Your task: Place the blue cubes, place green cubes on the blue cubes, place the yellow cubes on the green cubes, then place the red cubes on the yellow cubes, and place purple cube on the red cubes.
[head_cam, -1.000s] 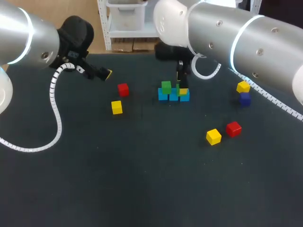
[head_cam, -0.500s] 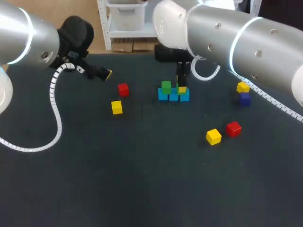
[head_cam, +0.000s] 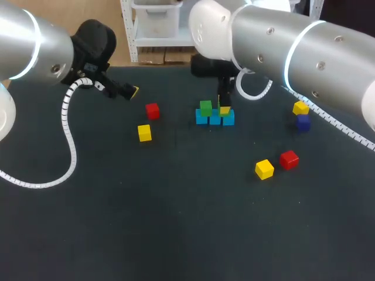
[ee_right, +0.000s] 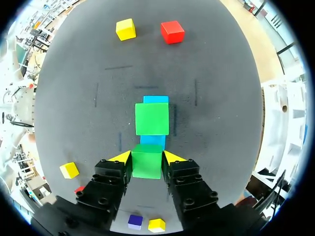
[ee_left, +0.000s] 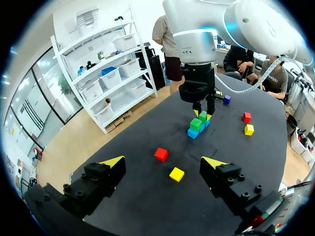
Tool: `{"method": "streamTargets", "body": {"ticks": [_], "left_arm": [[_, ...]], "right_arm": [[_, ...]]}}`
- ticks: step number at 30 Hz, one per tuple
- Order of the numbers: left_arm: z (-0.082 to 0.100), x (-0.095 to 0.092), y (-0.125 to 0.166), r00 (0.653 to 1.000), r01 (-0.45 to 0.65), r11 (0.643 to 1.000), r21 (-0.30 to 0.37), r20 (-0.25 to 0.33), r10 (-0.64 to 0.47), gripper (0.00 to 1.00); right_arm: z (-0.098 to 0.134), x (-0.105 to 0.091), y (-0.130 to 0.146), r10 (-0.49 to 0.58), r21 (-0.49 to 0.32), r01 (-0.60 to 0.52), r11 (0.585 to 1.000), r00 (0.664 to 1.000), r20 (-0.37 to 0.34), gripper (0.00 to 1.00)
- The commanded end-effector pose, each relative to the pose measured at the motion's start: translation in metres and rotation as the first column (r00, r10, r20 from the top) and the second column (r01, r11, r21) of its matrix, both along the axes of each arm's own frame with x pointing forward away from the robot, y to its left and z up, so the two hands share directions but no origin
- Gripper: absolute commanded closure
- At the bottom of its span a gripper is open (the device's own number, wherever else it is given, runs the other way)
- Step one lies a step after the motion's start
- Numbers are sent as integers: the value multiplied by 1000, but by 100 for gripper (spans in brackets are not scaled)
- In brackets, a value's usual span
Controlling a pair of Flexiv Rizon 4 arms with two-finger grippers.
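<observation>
Dark desk (head_cam: 176,234), head view: blue cubes (head_cam: 214,119) rowed toward 12 o'clock, first green cube (head_cam: 205,108) atop. Left wrist: left gripper (ee_left: 164,162), jaws apart, empty. Right wrist: right gripper (ee_right: 147,157), jaws clamped on second green cube (ee_right: 146,166) above them; yellow, red, purple tiers remain.

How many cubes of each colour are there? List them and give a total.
blue cubes: 3
green cubes: 2
yellow cubes: 3
red cubes: 2
purple cube: 1
Total: 11
</observation>
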State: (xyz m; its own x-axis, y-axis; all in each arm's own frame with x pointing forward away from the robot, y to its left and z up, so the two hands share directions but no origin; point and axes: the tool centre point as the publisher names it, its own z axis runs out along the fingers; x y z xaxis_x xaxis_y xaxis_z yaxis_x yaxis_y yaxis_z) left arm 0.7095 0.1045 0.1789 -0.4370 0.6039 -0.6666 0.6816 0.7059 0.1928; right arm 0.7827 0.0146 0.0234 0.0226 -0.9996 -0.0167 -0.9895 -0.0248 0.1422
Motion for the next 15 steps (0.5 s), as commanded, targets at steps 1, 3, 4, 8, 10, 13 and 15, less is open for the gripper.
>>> {"method": "streamTargets", "body": {"ticks": [1, 3, 4, 8, 10, 13, 15], "left_arm": [[-1, 1, 0, 1000, 2, 1000, -1, 0, -2, 0], [-1, 1, 0, 1000, 2, 1000, -1, 0, -2, 0], [-1, 1, 0, 1000, 2, 1000, -1, 0, -2, 0], [-1, 1, 0, 1000, 2, 1000, -1, 0, -2, 0], [-1, 1, 0, 1000, 2, 1000, -1, 0, -2, 0], [-1, 1, 0, 1000, 2, 1000, -1, 0, -2, 0], [-1, 1, 0, 1000, 2, 1000, -1, 0, -2, 0]], "right_arm": [[0, 1, -1, 0, 8, 0, 1000, 1000, -4, 70], [0, 0, -1, 1, 10, -1, 1000, 1000, -5, 70], [0, 0, -1, 1, 11, -1, 1000, 1000, -6, 72], [0, -1, -2, -3, 14, 3, 1000, 1000, -5, 75], [0, -1, -2, -4, 15, 5, 1000, 1000, -4, 73], [0, -1, -2, -5, 16, 5, 1000, 1000, -4, 72], [0, -1, -2, -5, 16, 5, 1000, 1000, -4, 72]]}}
